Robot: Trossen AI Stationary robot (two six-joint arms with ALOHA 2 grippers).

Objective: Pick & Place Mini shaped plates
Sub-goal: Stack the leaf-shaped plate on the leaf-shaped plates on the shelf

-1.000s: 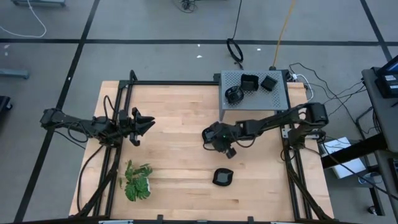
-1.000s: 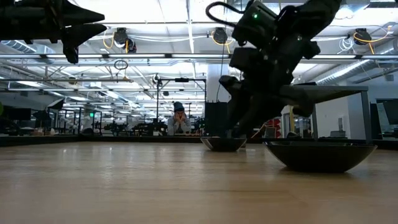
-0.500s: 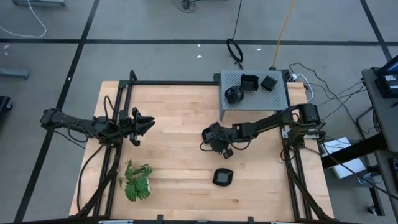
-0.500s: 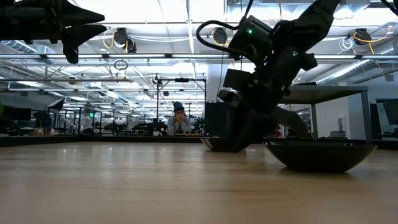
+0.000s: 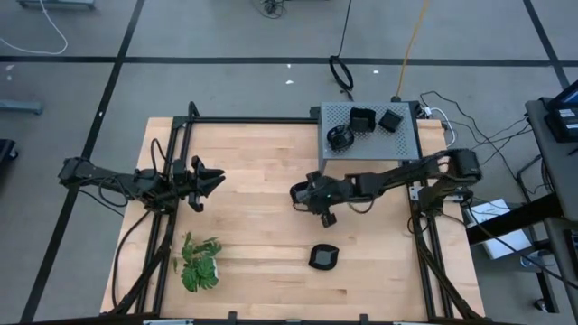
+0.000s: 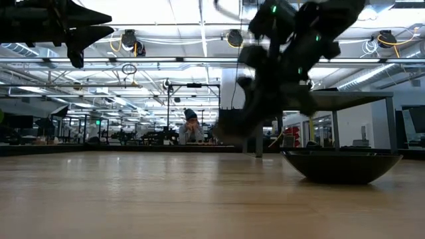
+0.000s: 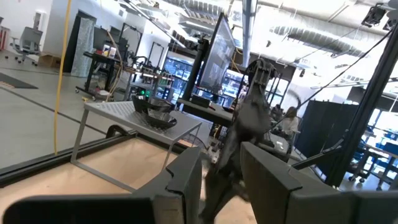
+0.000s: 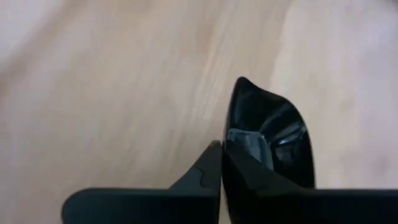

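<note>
My right gripper (image 5: 304,193) hangs over the middle of the table, shut on a small glossy black mini plate (image 8: 273,134). In the low view that plate (image 6: 229,133) is tilted and clear of the wood. A second black plate (image 5: 323,257) rests on its base nearer the front edge. Three more plates (image 5: 362,120) sit on top of the grey perforated box (image 5: 402,140) at the far right. My left gripper (image 5: 217,178) waits open at the table's left side, holding nothing. My right gripper pinches the plate's rim (image 8: 226,142), one finger (image 8: 208,168) on the outside and the other (image 8: 249,146) inside the hollow. The fingers slant down from the table's right side. The plate is lifted clear and tilted, hanging below the fingertips.
A green leafy plant (image 5: 199,264) lies near the front left corner. The grey box stands on legs at the far right edge. Bare wood (image 5: 262,162) stretches between the two arms. A person sits in the room beyond the table (image 6: 191,126).
My right gripper dropped onto the plate lying mid-table, shut on its rim, then rose with a slight roll of the wrist. The plate has gone from resting flat on the wood to hanging tilted, clear of the table.
</note>
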